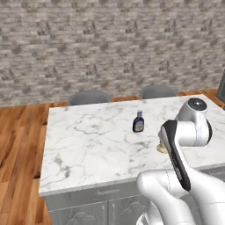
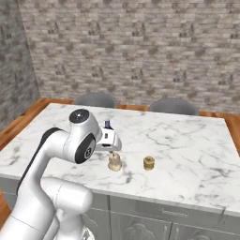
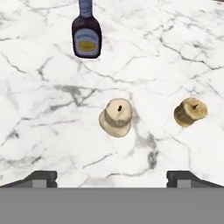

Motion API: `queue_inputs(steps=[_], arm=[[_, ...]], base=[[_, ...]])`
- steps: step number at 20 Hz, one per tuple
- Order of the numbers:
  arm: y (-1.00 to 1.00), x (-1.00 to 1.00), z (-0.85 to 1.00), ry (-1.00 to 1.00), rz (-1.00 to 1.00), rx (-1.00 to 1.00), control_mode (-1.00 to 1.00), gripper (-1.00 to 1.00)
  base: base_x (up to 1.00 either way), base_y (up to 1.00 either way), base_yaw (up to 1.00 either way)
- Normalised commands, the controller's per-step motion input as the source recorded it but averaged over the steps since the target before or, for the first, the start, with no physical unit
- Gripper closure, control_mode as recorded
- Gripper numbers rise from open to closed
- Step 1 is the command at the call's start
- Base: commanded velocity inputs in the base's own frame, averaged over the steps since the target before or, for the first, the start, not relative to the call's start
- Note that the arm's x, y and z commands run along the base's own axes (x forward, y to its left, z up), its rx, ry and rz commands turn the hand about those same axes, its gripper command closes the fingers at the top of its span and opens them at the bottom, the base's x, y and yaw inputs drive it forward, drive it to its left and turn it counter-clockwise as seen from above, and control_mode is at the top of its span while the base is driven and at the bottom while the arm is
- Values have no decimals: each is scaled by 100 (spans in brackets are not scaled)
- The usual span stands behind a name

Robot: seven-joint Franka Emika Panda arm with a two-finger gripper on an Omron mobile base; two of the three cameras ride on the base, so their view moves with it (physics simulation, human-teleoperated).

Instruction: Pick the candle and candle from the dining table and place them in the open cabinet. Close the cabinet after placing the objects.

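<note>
We look down on the dining table (image 1: pixel 88 145), a white marble top with grey veins on a grey panelled base, which takes up the middle and lower part of both base views. Behind it run a brick wall and the backs of two grey chairs (image 1: pixel 89 96), with wood floor at the left of the left base view.

In the hand view our gripper (image 3: pixel 111 177) has its two dark fingertips (image 3: pixel 41 178) at the bottom corners of the frame, spread wide apart with nothing between them. They hang above the marble and touch neither candle.

The cream candle (image 3: pixel 116 116) sits at the centre of the hand view, its wick on top and its base wider than its body. The tan-gold candle (image 3: pixel 190 112) stands to its right, shorter and squat, apart from it. In the right base view the cream one (image 2: pixel 114 161) is just below the white hand, near the middle of the frame, and the tan-gold one (image 2: pixel 149 162) is to its right on bare marble. In the left base view the arm covers most of the cream candle (image 1: pixel 161 147), leaving a sliver at the centre right.

A dark blue bottle (image 3: pixel 86 34) with a yellow label stands upright at the upper left of the hand view, well clear of the candles; in the left base view it (image 1: pixel 139 121) is near the table's middle.
</note>
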Motion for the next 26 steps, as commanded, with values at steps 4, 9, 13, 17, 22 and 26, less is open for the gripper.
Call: queue_inputs(steps=[4,9,13,17,22,26], arm=[[-6,21,-3,3,0,8,-100,-100],[0,29,0,1,0,8,-100,-100],[0,25,-10,1,0,6,-100,-100],[-3,6,-28,2,0,2,-100,-100],[-4,0,-33,2,0,0,-100,-100],[0,0,-23,0,0,0,-100,-100]], base=[[0,0,0],[0,0,0],[0,0,0],[0,0,0],[0,0,0],[0,0,0]])
